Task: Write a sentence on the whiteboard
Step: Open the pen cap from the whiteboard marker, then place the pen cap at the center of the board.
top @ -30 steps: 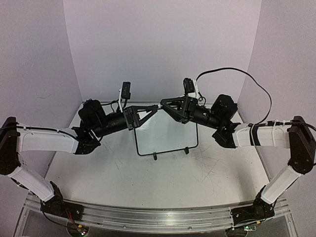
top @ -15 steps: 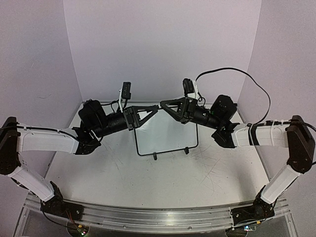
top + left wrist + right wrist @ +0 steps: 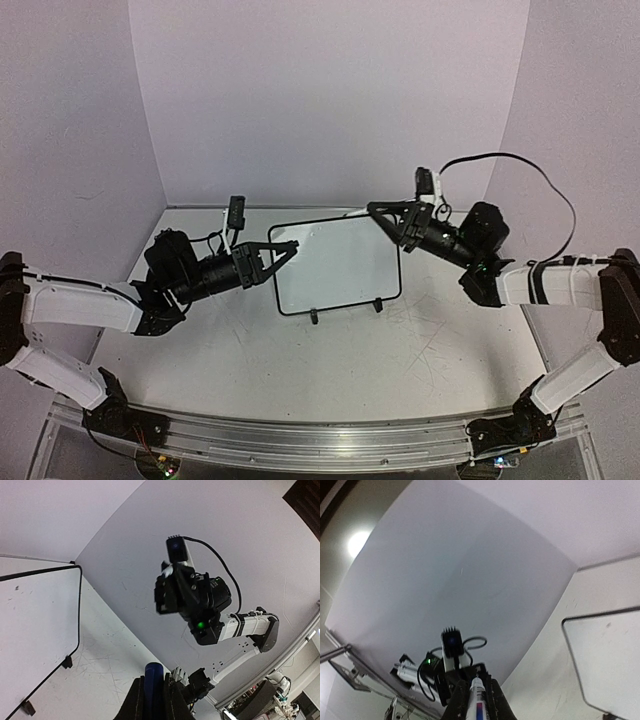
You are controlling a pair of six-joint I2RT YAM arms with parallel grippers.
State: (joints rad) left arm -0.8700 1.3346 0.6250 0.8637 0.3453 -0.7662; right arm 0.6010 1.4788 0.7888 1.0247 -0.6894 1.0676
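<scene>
Whiteboard: the whiteboard [image 3: 340, 268] stands mid-table, propped on its feet, long side running left to right, face toward the arms.
Right pincer: the right pincer [image 3: 476, 700] is pinched on a pen [image 3: 477, 696] with a white barrel, held lengthwise between its fingers.
Left pincer: the left pincer [image 3: 153, 692] is clamped on a dark blue, round-ended piece [image 3: 153, 672], likely the pen's cap.
Key relation: the whiteboard sits between the two arms. In the overhead view the pen hand hangs just past the top right corner, so the writing face lies to its left and below. The left pincer hovers at the upper left edge; whether it touches cannot be told. Both are about equally near.
Sentence: not yet on the whiteboard, which shows only a dark speck or two.
Readable marks: the pen carries a blue and red band, its lettering too small to read. The table [image 3: 250, 360] bears only grey scuffs.
</scene>
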